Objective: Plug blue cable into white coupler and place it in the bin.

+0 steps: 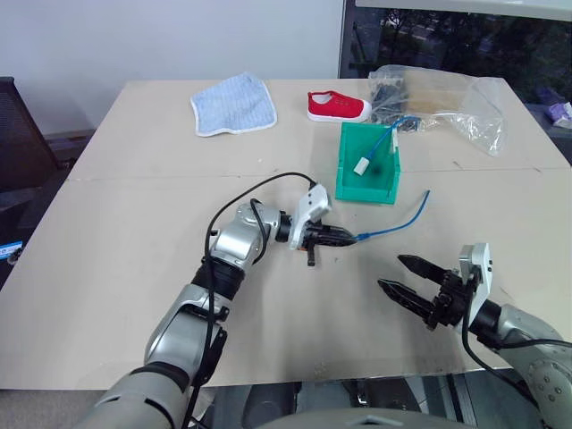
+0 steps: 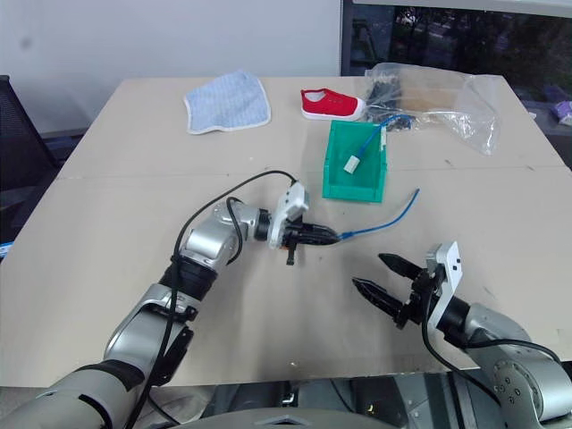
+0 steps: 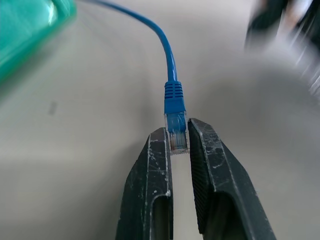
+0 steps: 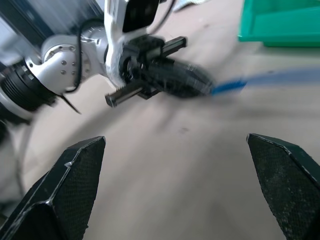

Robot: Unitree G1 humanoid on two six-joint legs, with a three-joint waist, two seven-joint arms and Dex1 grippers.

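Note:
The blue cable [image 1: 404,220] is held curved above the table just in front of the teal bin [image 1: 365,191]. My left gripper [image 1: 350,238] points toward the right and is shut on the cable's near clear plug [image 3: 176,131], which sits pinched between the two fingertips. My right gripper [image 1: 390,272] hovers open above the table's front right, its fingers spread wide and aimed at the left gripper [image 4: 172,85]. Inside the bin lies a second blue cable with the small white coupler [image 1: 362,165] on its end.
A blue-and-white cloth [image 1: 234,105], a red shoe [image 1: 338,106] and a clear plastic bag [image 1: 447,100] with items lie along the table's far side behind the bin. A black chair [image 1: 18,134] stands off the table's left edge.

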